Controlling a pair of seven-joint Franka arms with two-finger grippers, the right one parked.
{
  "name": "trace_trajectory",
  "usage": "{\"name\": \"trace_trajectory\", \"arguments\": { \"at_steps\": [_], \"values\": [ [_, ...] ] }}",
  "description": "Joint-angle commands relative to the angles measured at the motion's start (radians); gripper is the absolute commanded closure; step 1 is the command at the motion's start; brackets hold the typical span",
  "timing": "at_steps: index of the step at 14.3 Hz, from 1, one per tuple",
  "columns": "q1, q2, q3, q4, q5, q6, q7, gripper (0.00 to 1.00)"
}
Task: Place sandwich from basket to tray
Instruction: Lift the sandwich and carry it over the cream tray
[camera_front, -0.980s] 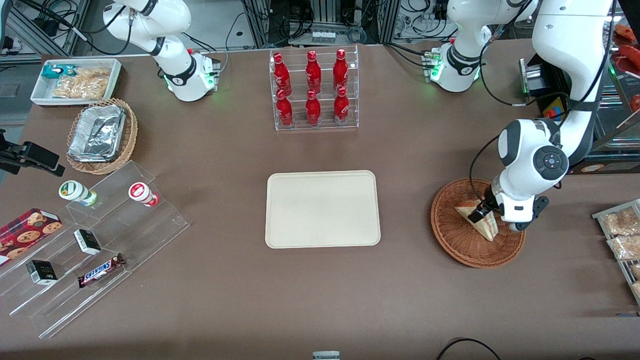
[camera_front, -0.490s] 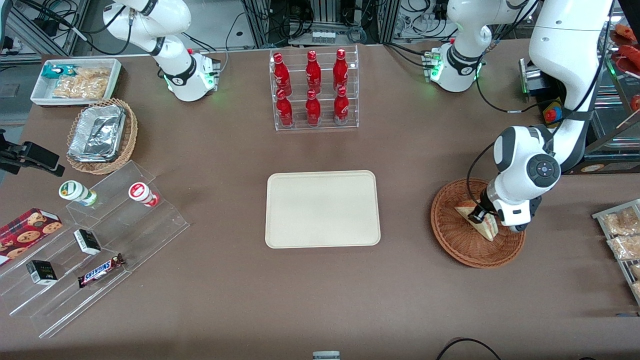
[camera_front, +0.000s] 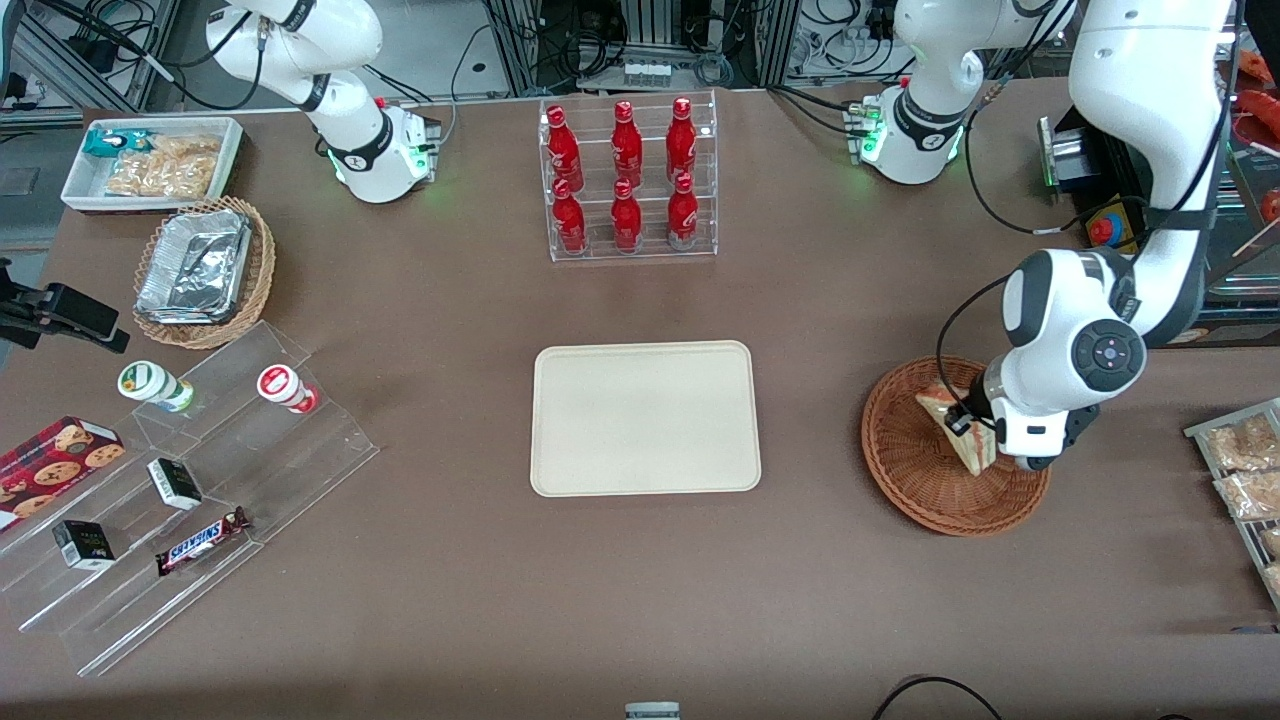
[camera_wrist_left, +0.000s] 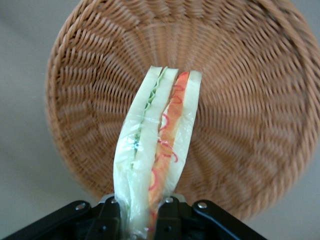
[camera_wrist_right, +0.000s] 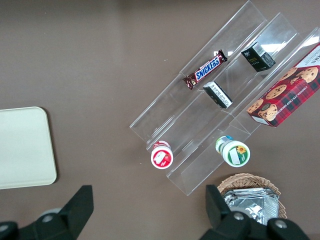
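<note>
Above the basket, the gripper pinches the sandwich by its bread faces, fingers closed tight, the wedge still resting on the wicker, apparently for carrying to the tray near the table's middle.

Even overhead light, soft shadows – basket weave slightly blurred.

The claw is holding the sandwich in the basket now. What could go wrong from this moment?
1. The claw pinches only one end of the sandwich, so the soft wedge may sag or slip out during the carry to the tray.
2. The sandwich still rests in the basket; moving sideways early could catch its rim.
</note>
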Motion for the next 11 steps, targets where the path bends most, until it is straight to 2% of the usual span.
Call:
{"name": "trace_trajectory", "arguments": {
  "at_steps": [1, 4, 6, 8, 11],
  "values": [
    [-0.056, -0.010, -0.013, 0.103, 0.012, -0.168, 0.111, 0.93],
    [-0.158, 0.002, -0.015, 0.138, 0.009, -0.173, 0.207, 0.90],
    [-0.218, 0.037, -0.015, 0.172, -0.004, -0.164, 0.203, 0.87],
    [-0.277, 0.106, -0.027, 0.250, -0.026, -0.165, 0.162, 0.85],
    [-0.375, 0.204, -0.029, 0.360, -0.044, -0.164, 0.053, 0.89]
  ]
}}
